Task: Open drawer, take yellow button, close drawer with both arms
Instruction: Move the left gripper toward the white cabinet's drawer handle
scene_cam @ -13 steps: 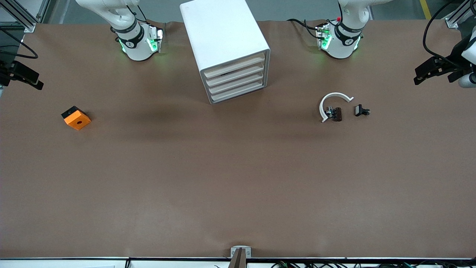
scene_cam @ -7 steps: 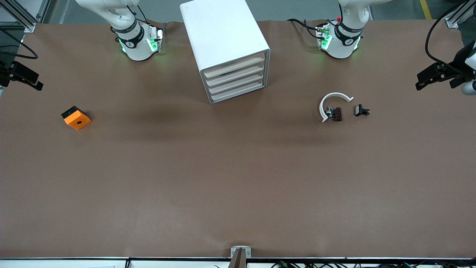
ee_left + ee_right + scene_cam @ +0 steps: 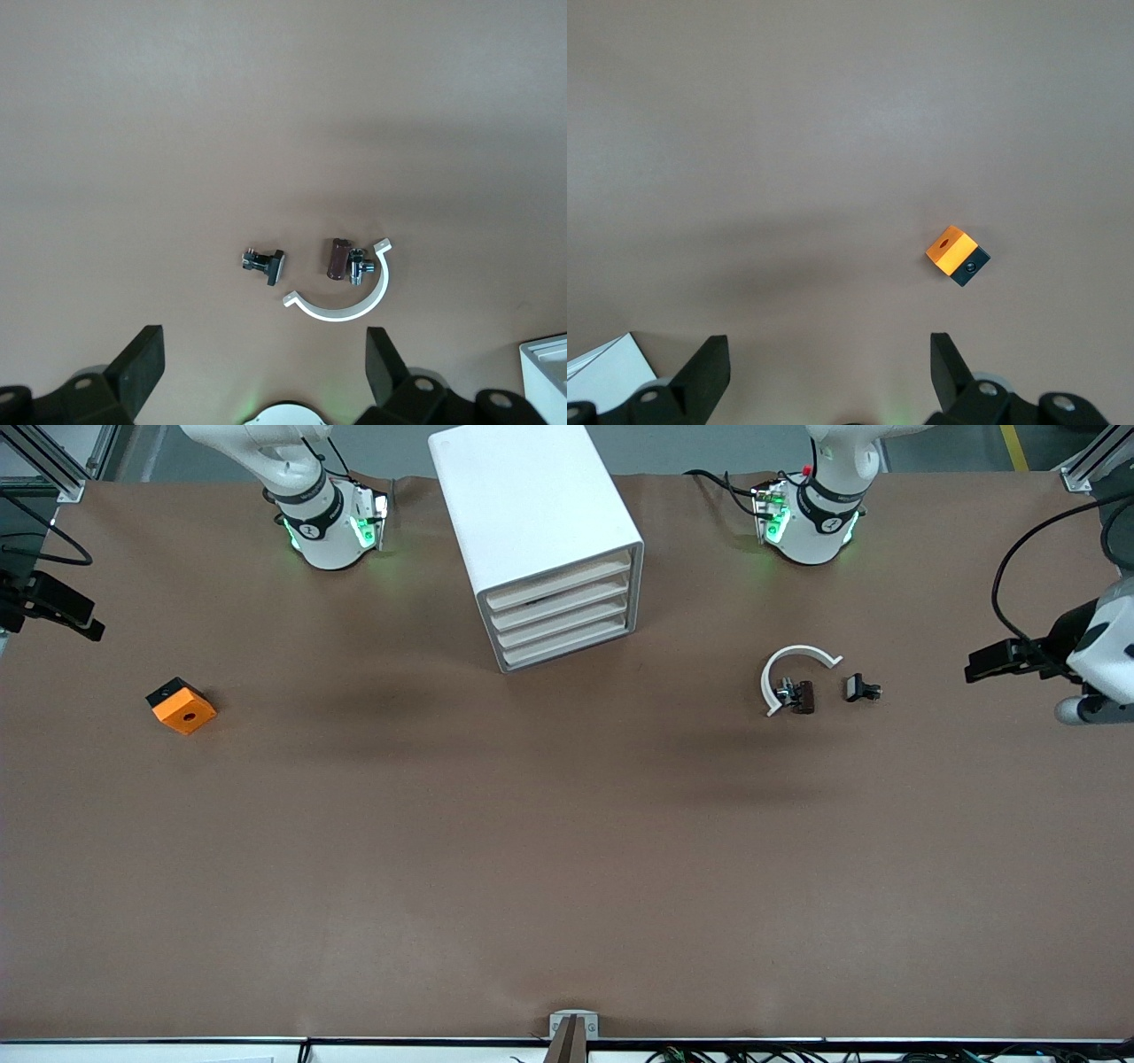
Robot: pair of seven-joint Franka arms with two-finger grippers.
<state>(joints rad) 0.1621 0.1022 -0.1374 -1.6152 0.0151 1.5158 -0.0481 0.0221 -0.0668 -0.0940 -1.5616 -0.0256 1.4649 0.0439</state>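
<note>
The white cabinet [image 3: 532, 514] stands between the two arm bases. Its four cream-fronted drawers [image 3: 563, 615] all sit pushed in. The button is hidden. My left gripper [image 3: 997, 662] is open and empty, up in the air over the left arm's end of the table. In the left wrist view its fingers [image 3: 142, 365] stand wide apart. My right gripper [image 3: 75, 615] is open and empty, over the right arm's end of the table. Its fingers [image 3: 707, 370] are also wide apart in the right wrist view.
A white C-shaped ring [image 3: 793, 673], a brown part with metal [image 3: 797, 695] and a small black clip [image 3: 861, 688] lie toward the left arm's end; they also show in the left wrist view [image 3: 350, 299]. An orange square block with a hole [image 3: 182, 707] lies toward the right arm's end.
My left gripper has swung lower in the front view, over the table's edge at the left arm's end. The right arm and the cabinet have not moved.
</note>
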